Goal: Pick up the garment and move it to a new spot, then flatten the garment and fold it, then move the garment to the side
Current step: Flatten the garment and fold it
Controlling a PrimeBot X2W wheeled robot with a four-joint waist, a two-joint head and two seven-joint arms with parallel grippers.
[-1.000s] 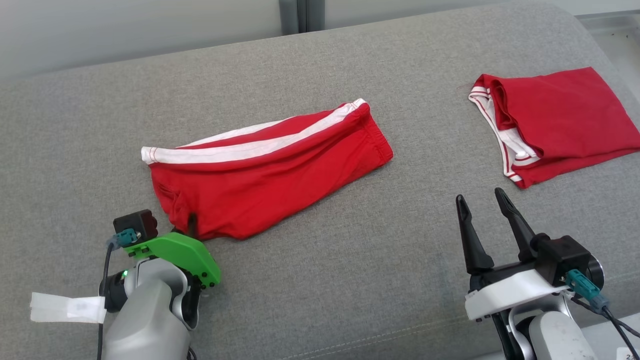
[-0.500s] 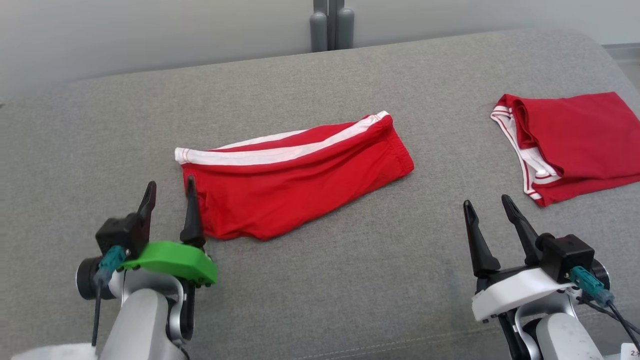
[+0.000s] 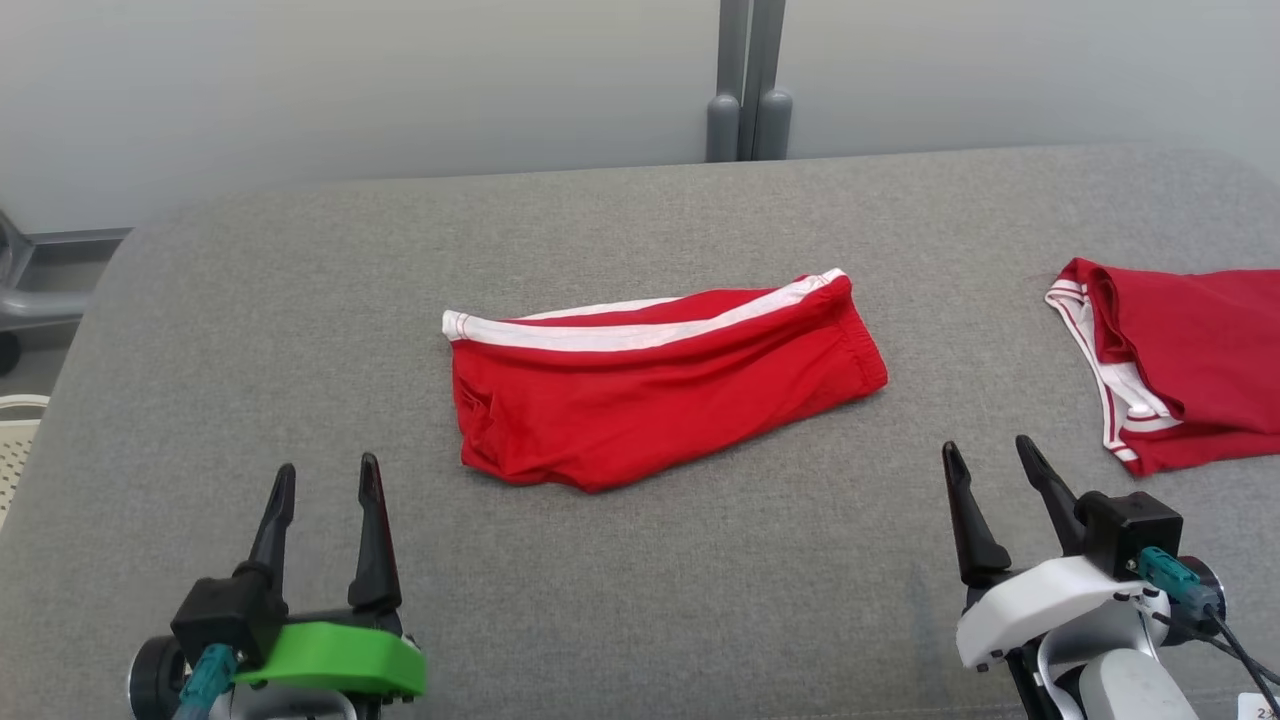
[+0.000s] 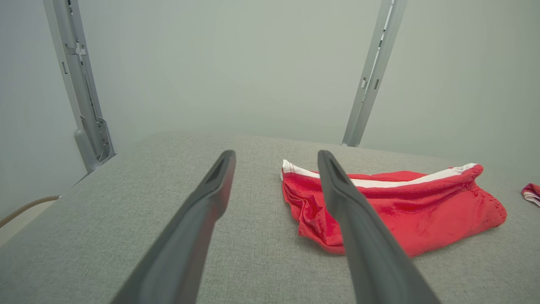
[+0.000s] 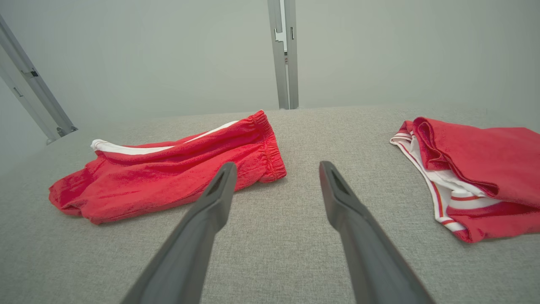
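The garment (image 3: 660, 385), red shorts with a white side stripe, lies folded on the grey padded surface (image 3: 640, 580) near its middle; it also appears in the left wrist view (image 4: 405, 211) and the right wrist view (image 5: 168, 169). My left gripper (image 3: 327, 470) is open at the lower left, short of the garment's left end, with nothing between its fingers. My right gripper (image 3: 988, 450) is open at the lower right, apart from both red pieces of clothing.
A second folded red piece with white trim (image 3: 1190, 365) lies at the right edge of the surface (image 5: 476, 169). A grey metal post (image 3: 748, 90) stands behind the far edge against a pale wall. The surface's left edge drops off near a grey frame (image 3: 40, 300).
The left gripper has let go of the garment's lower left corner, opened and drawn back toward me. The head camera has tilted up and shifted, so the scene sits lower and further right.
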